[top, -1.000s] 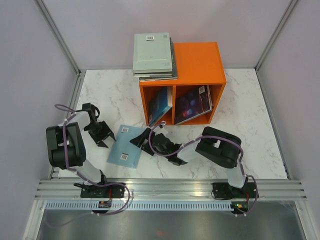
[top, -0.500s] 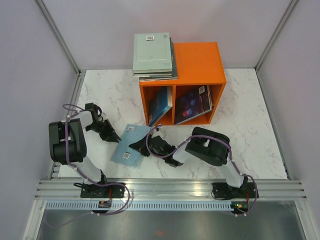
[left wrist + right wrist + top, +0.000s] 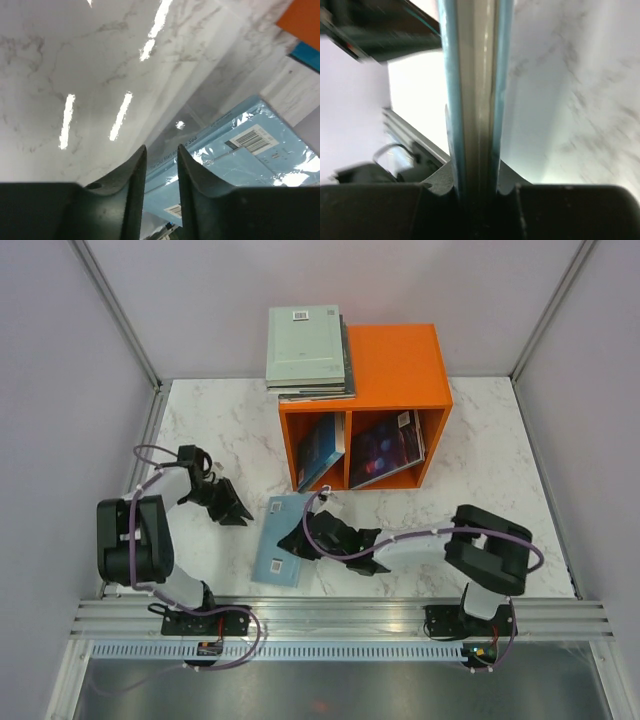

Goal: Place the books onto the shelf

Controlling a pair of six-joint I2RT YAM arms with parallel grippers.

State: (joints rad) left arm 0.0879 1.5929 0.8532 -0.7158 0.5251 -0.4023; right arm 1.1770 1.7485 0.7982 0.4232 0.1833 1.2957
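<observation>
leaning books (image 3: 318,448) half fill both cubbies of the shelf (image 3: 400,365), a stack (image 3: 305,350) overhangs its top left, the light blue book (image 3: 288,512) sits just before it, and the bench (image 3: 215,425) leftward lies open.

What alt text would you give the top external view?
The right gripper clamps a light blue book by its edge in front of an orange shelf on a marble table. The left gripper hovers beside it, empty. Books lean in both cubbies; a stack lies on top.
</observation>
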